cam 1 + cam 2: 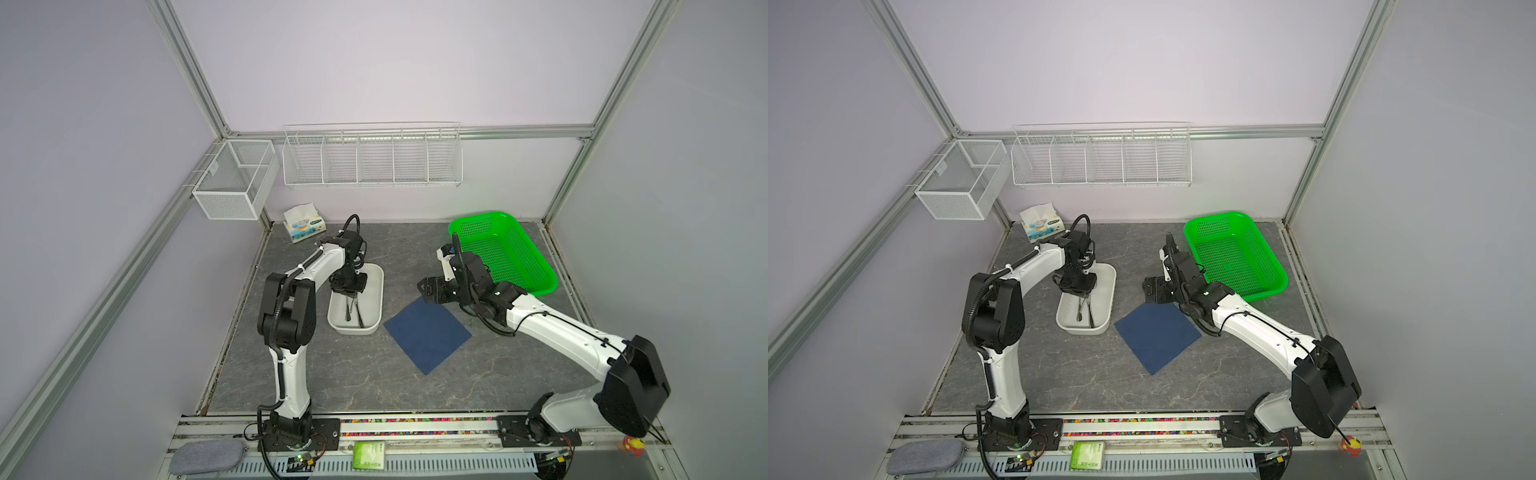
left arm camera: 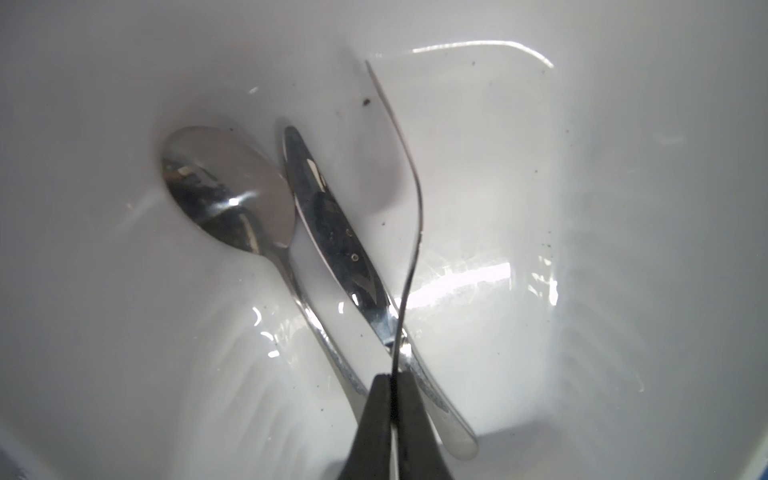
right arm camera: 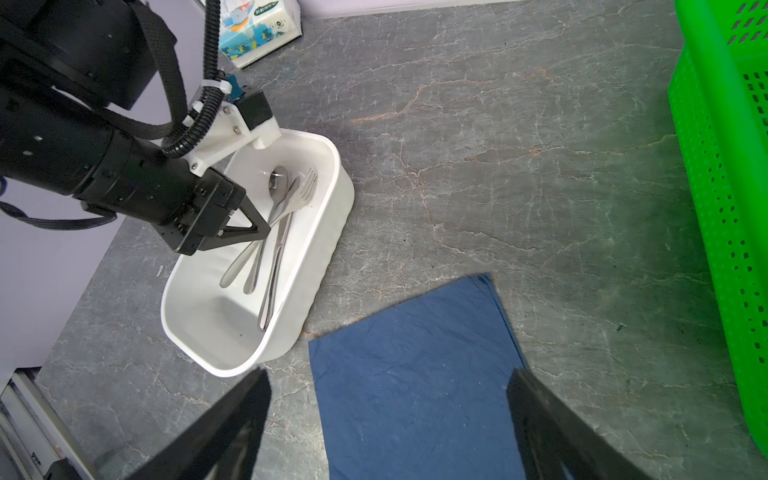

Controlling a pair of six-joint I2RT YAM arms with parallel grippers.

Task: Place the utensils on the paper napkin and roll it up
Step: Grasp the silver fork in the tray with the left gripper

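Observation:
A white tub [image 1: 379,291] [image 1: 1112,291] [image 3: 328,249] holds the utensils: a spoon [image 2: 224,195] [image 3: 279,179], a knife [image 2: 332,232] and a fork [image 2: 411,232] [image 3: 308,186]. My left gripper [image 2: 392,378] [image 1: 353,297] [image 1: 1084,297] [image 3: 266,228] reaches down into the tub. It is shut on the fork's thin handle, which shows edge-on in the left wrist view. The dark blue paper napkin [image 1: 428,336] [image 1: 1156,336] [image 3: 415,399] lies flat on the table, right of the tub. My right gripper [image 3: 388,374] [image 1: 422,289] [image 1: 1147,289] hovers open over the napkin's far corner, holding nothing.
A green plastic basket [image 1: 519,266] [image 3: 723,208] stands at the back right, close behind the right arm. A tissue pack [image 1: 303,222] sits at the back left. White wire racks [image 1: 372,158] hang on the back wall. A grey pad [image 1: 203,457] lies on the front rail.

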